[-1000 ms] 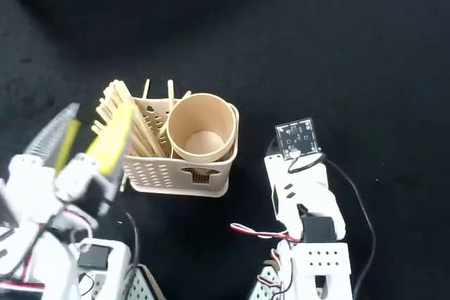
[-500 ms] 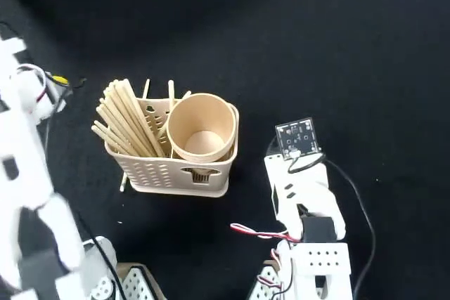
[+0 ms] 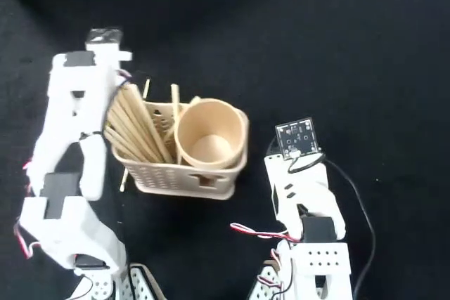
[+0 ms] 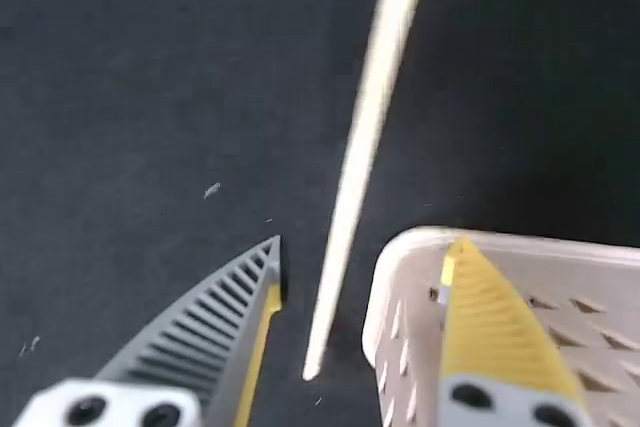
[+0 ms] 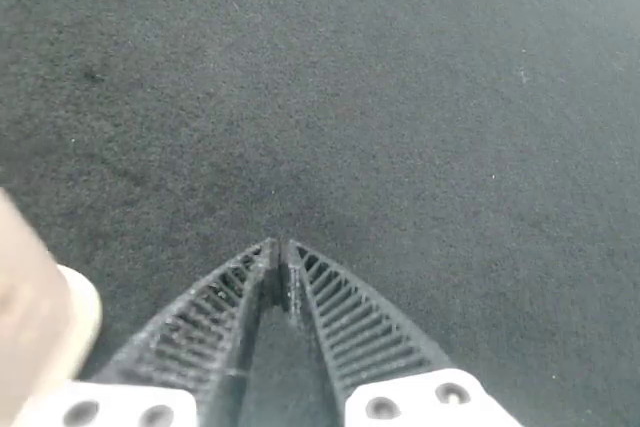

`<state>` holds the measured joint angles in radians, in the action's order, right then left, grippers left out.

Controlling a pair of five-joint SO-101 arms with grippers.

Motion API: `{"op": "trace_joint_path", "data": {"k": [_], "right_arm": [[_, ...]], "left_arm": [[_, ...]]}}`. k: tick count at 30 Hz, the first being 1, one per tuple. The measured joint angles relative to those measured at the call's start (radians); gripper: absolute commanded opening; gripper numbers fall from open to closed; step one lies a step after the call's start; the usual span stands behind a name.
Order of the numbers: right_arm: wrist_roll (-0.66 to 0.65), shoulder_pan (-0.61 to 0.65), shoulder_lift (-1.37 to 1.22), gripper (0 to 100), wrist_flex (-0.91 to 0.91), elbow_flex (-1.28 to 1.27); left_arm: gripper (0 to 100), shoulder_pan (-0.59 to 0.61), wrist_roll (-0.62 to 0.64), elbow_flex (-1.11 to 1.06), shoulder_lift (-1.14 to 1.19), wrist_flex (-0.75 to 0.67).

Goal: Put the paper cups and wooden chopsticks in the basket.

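A cream slotted basket (image 3: 184, 177) stands on the black table. It holds a paper cup (image 3: 211, 135) and a bundle of wooden chopsticks (image 3: 137, 128) leaning to its left. My left arm (image 3: 74, 103) stretches along the basket's left side. My left gripper (image 4: 367, 242) is open and points down. A loose chopstick (image 4: 365, 147) lies on the table between its fingers, and its yellow finger (image 4: 490, 317) is over the basket's corner (image 4: 400, 287). My right gripper (image 5: 280, 247) is shut and empty, to the right of the basket, on the folded right arm (image 3: 302, 194).
The black table (image 3: 337, 54) stretches wide behind and to the right of the basket. The loose chopstick's end (image 3: 124, 182) pokes out by the basket's front left corner. Arm bases and cables (image 3: 260, 233) sit at the front edge.
My left arm has swung from the front left up along the basket's left side. The basket with cup and chopsticks has shifted slightly right. The right arm has not moved.
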<state>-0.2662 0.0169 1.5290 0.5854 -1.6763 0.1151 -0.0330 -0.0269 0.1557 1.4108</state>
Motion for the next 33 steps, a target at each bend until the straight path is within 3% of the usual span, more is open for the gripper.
{"op": "trace_joint_path", "data": {"k": [7,16,18,23,28,33], "right_arm": [[0.000,0.000,0.000,1.3,0.000,0.000],[0.000,0.000,0.000,1.3,0.000,0.000],[0.000,0.000,0.000,1.3,0.000,0.000],[0.000,0.000,0.000,1.3,0.000,0.000],[0.000,0.000,0.000,1.3,0.000,0.000],[0.000,0.000,0.000,1.3,0.000,0.000]], "left_arm": [[25,-0.055,0.000,0.000,0.055,-0.064],[7,0.043,-0.002,0.000,0.215,-0.204],[2,0.032,-0.023,0.000,0.221,-0.206],[3,-0.035,-0.129,-0.003,0.230,-0.207],[3,-0.037,-0.147,-0.014,0.230,-0.206],[3,0.002,-0.141,0.069,0.227,-0.086]]}}
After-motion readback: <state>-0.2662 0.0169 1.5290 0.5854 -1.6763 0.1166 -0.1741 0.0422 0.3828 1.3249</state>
